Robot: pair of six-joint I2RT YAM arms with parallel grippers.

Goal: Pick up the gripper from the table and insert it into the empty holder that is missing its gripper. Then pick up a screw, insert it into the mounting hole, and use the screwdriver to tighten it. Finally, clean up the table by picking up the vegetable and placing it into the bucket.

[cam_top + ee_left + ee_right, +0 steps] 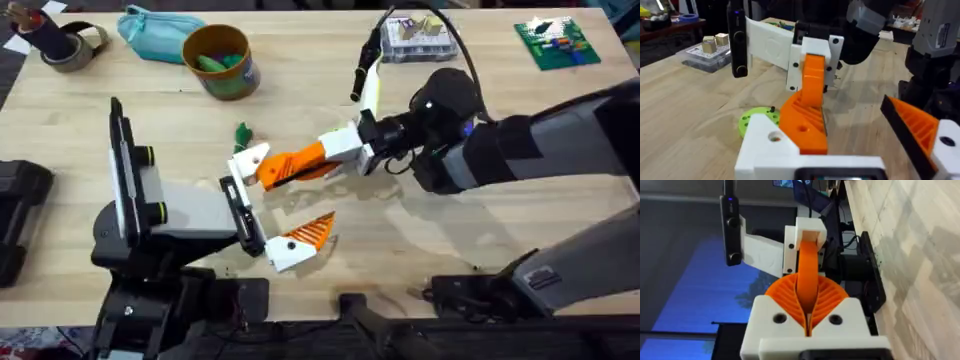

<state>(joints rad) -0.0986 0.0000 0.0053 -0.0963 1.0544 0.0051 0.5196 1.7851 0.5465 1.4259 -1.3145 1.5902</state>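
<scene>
The gripper (pixel 293 167), an orange ribbed finger, hangs level well above the table (pixel 440 250). My right gripper (pixel 342 152) is shut on its tapered end; in the right wrist view the ribbed pads (pixel 790 297) squeeze the orange strip (pixel 807 270). Its other end meets the white holder (pixel 248 160) at the end of my left arm's black rail (pixel 243 212). My left gripper (pixel 283 198) stands open, with its fixed orange finger (pixel 308 233) far from the holder (pixel 769 137). A small green vegetable (pixel 243 133) lies beside the holder. The bucket (pixel 221 62) stands at the back left with green pieces inside.
A clear parts box (pixel 415 40) lies at the back, right of centre. A green board (pixel 556 44) sits at the back right. A teal pouch (pixel 155 35) and a grey tape roll (pixel 68 46) lie at the back left.
</scene>
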